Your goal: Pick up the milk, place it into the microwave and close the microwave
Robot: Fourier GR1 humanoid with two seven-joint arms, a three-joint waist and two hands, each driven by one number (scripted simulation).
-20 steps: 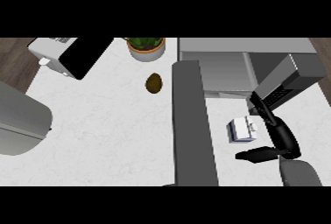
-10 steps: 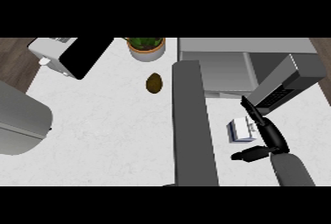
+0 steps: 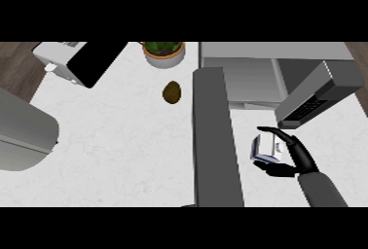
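A small white and blue milk carton [image 3: 263, 148] stands on the white counter [image 3: 129, 146], just in front of the microwave. My right hand [image 3: 293, 156] comes in from the lower right. Its fingers curl over the carton's far and right sides, and its thumb hooks round the near end. The grey microwave [image 3: 241, 73] sits at the upper right with its door [image 3: 316, 95] swung open towards the carton. The long grey door [image 3: 214, 141] runs up the middle of the view. No left hand shows.
A white appliance with a black panel [image 3: 75, 61] stands at the top left, and a potted plant [image 3: 164, 51] at the top centre. A brown oval item [image 3: 172, 92] lies below the plant. A large grey rounded body [image 3: 22, 129] fills the left edge.
My right hand has slid left up to the carton, and its fingers and thumb have curled round it. The carton has shifted slightly, and the microwave door has stayed put.
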